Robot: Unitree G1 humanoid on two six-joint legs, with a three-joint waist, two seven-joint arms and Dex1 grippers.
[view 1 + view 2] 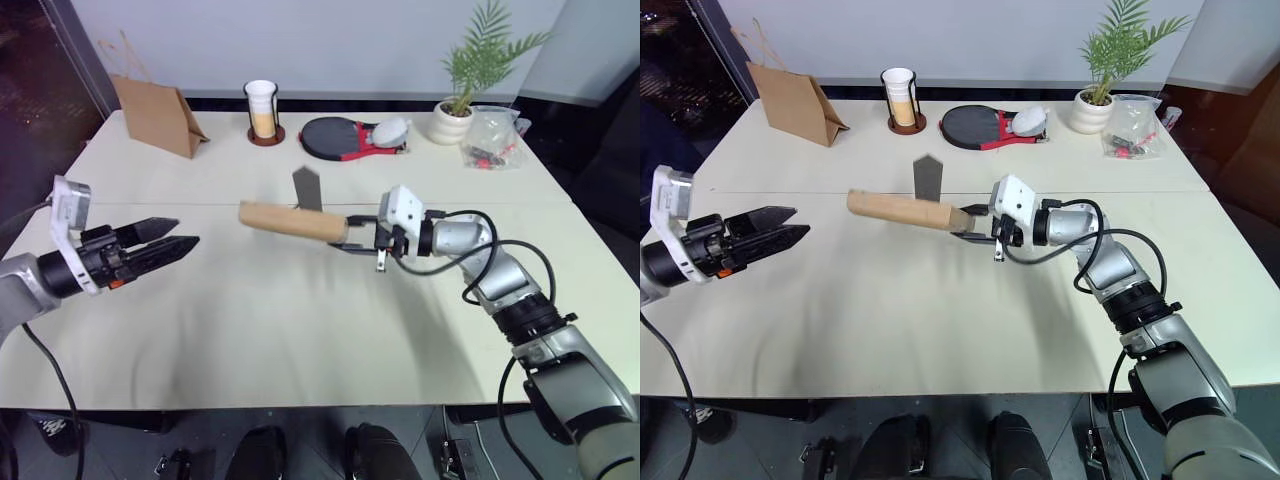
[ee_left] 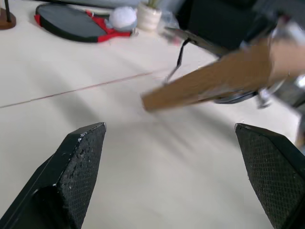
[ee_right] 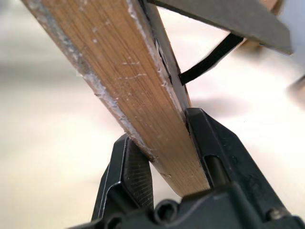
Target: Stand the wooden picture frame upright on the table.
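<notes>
The wooden picture frame [image 1: 292,221] hangs in the air over the middle of the table [image 1: 300,330]. I see it edge-on and roughly level, with its dark grey stand [image 1: 307,188] folded out and pointing up. My right gripper [image 1: 352,233] is shut on the frame's right end. In the right wrist view both black fingers [image 3: 133,171] clamp the light-wood edge [image 3: 124,71]. My left gripper [image 1: 170,237] is off to the left, apart from the frame. It is open with nothing between its fingers [image 2: 81,162]. The frame [image 2: 214,81] shows blurred beyond them.
Along the table's far side stand a brown paper bag [image 1: 155,115], a cup in a dark holder [image 1: 262,110], a black-and-red paddle [image 1: 335,137], a potted plant [image 1: 455,115] and a clear plastic bag [image 1: 492,137]. A thin seam [image 1: 200,204] crosses the tabletop.
</notes>
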